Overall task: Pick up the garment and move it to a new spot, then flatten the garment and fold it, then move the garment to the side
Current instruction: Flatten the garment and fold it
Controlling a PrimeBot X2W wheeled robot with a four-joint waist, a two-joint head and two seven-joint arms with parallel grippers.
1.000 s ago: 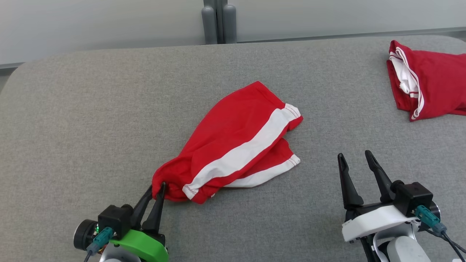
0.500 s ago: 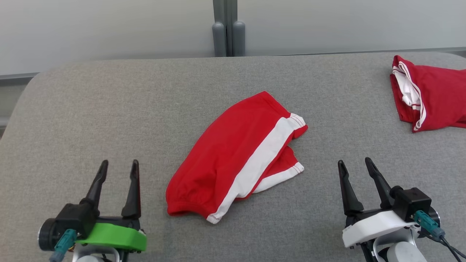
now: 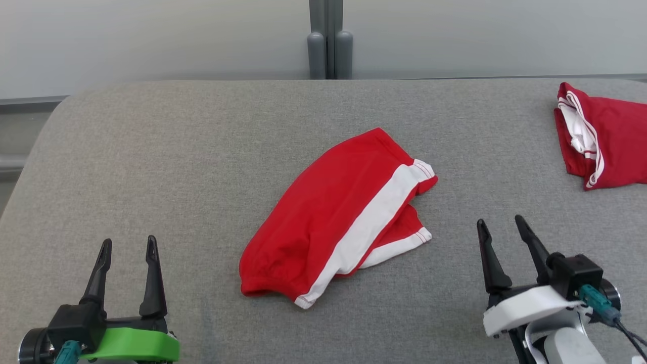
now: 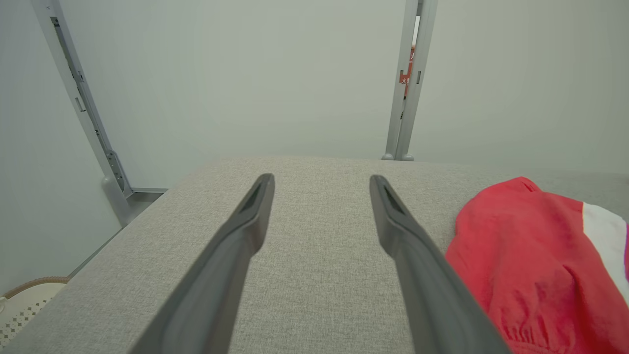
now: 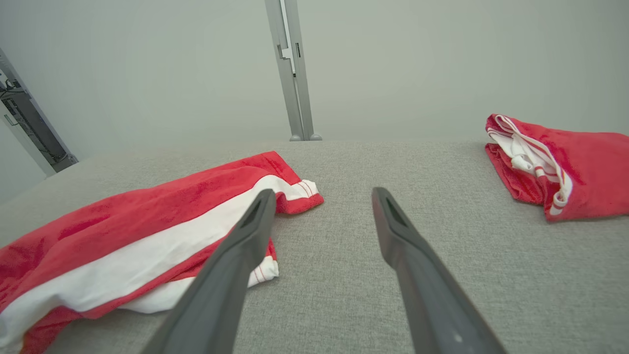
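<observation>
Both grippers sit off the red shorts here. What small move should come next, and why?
Probably bring the right gripper toward the hem end of the red shorts nearest it. It and the left gripper stand open and empty, and the shorts lie unflattened, legs overlapping askew.

Worktop (image 3: pixel 202 151): you face a wide surface covered in grey woven fabric, with a rounded far left corner.
Wall (image 3: pixel 151 40): plain, pale grey panels run along the far side.
Post (image 3: pixel 328 30): grey metal at far centre, with two rounded feet by the worktop's far edge and a small red label (image 4: pixel 407 73).
Second upright (image 4: pixel 83 103): grey metal, far left.
Cream perforated object (image 4: pixel 22 305): low at near left; you cannot tell what it is.
Light: soft and even.
</observation>
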